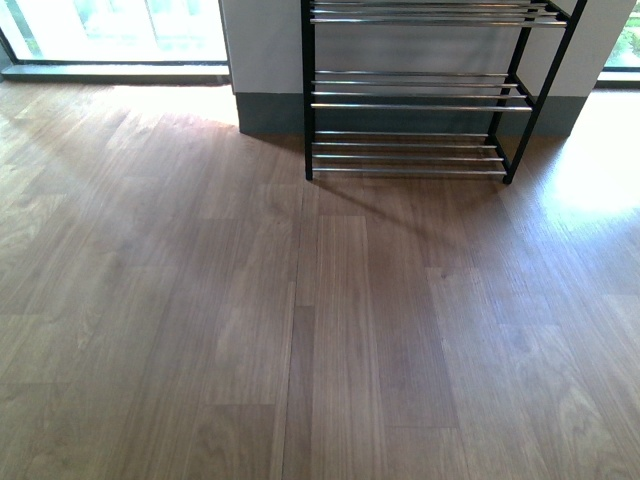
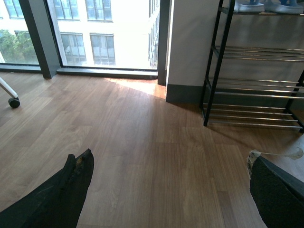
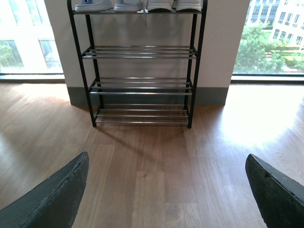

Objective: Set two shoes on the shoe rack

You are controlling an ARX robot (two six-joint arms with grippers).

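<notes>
In the front view, the shoe rack (image 1: 420, 105) stands on the wood floor (image 1: 300, 330) against a white wall (image 1: 265, 45). Its shiny rods that show here are bare. No gripper shows in this view.

In the left wrist view, the left gripper (image 2: 168, 190) has its two black fingers (image 2: 66, 190) spread wide apart, with nothing between them. The rack (image 2: 218, 61) is far ahead of the gripper, off to one side. Pale blue slippers (image 2: 266, 5) sit on its top shelf. A window (image 2: 85, 33) is far ahead too.

In the right wrist view, the right gripper (image 3: 166, 190) is spread wide and holds nothing. The rack (image 3: 140, 85) is straight ahead, well away. On its top shelf sit the pale blue slippers (image 3: 111, 4) and, beside them, the white soles of the two shoes (image 3: 173, 4).
</notes>
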